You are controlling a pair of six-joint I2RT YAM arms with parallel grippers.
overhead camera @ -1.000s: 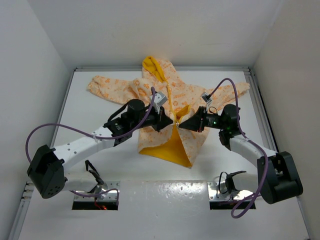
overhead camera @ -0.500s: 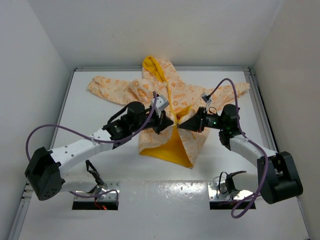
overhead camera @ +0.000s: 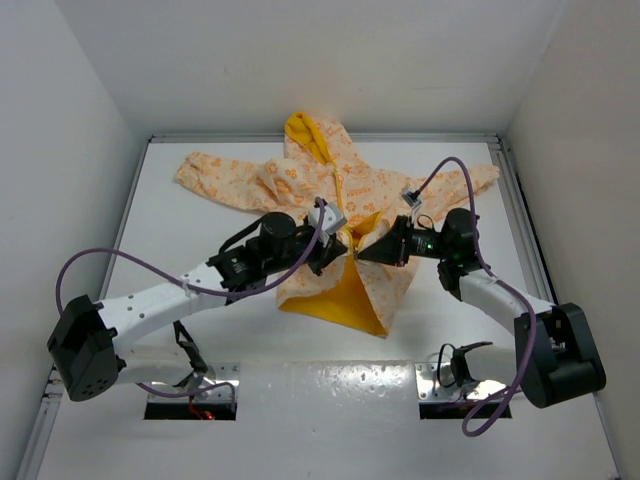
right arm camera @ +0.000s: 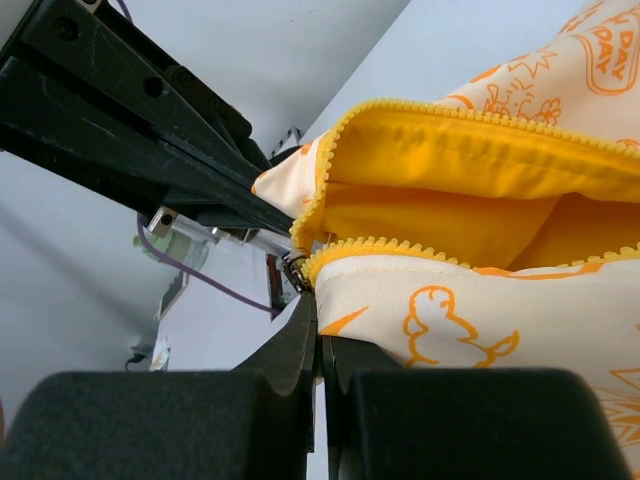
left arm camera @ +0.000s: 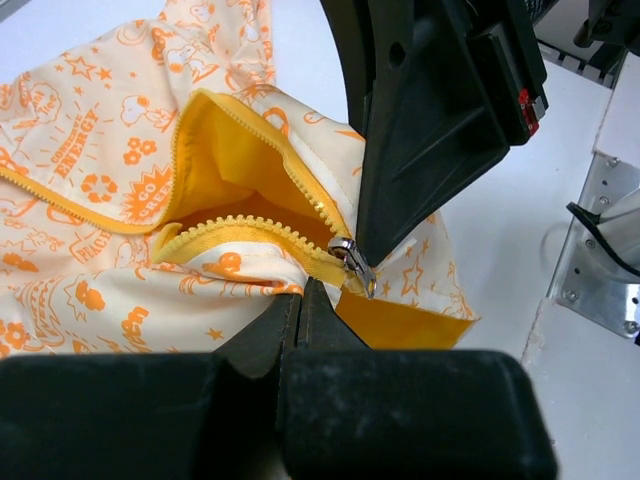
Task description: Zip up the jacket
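Spotter: Slider [left arm camera: 352, 267] first, since your next move turns on it. It sits between the two tips, just past the left gripper [left arm camera: 300, 306] and close against the right gripper [overhead camera: 368, 248].

Operator: What are they holding?

Spotter: Both are pinched closed on the jacket [overhead camera: 330, 190]. Your left has the cream cloth just on the hood side of the slider. Your right has the slider's pull tab. In the wrist views the pull tab looks caught in your right pinch, though it is small and I wouldn't swear to it.

Operator: How does the jacket lie?

Spotter: It's on the table [overhead camera: 190, 240], from the middle toward the far side, with its sleeves spread. The hood [overhead camera: 305, 132] points at the back wall and the hem points at your bases. So the zipper line runs near to far, straight away from you. Beyond the slider the teeth part around yellow lining [left arm camera: 225, 170], so I judge the closing run goes toward the hood.

Operator: Which arm is nearer?

Spotter: Neither. They meet tip to tip at the slider, your left coming in from the left and your right from the right. I'd move your left pinch to the hem side as the anchor and keep the other on the tab. Then pull along that far-going line, not across it.
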